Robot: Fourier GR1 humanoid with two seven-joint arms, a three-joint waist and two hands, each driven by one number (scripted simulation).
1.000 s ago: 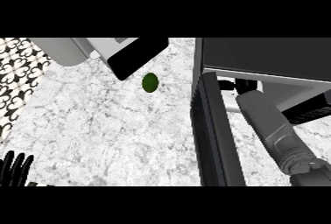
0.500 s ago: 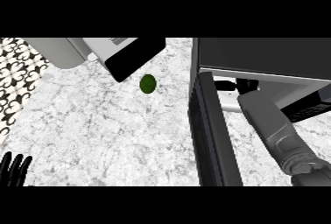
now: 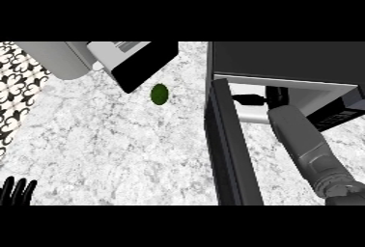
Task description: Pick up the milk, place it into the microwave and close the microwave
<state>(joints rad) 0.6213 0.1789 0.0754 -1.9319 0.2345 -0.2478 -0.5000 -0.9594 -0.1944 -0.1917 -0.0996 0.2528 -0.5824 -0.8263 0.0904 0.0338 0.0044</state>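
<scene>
step: placing, right arm reaches into the open microwave | right hand deep inside, fingers cannot be told | milk not visible | left hand rests open at the desk edge | next: withdraw, swing door shut

I see a white and grey marble counter with cloudy swirls. A small dark green oval thing sits on it. The microwave is black on top, and inside it looks white. Its open door is black and dark grey. My right forearm is grey, and my right hand is black. My left hand is black too. A light grey box has a black panel. The floor has a black and white flower pattern.
</scene>
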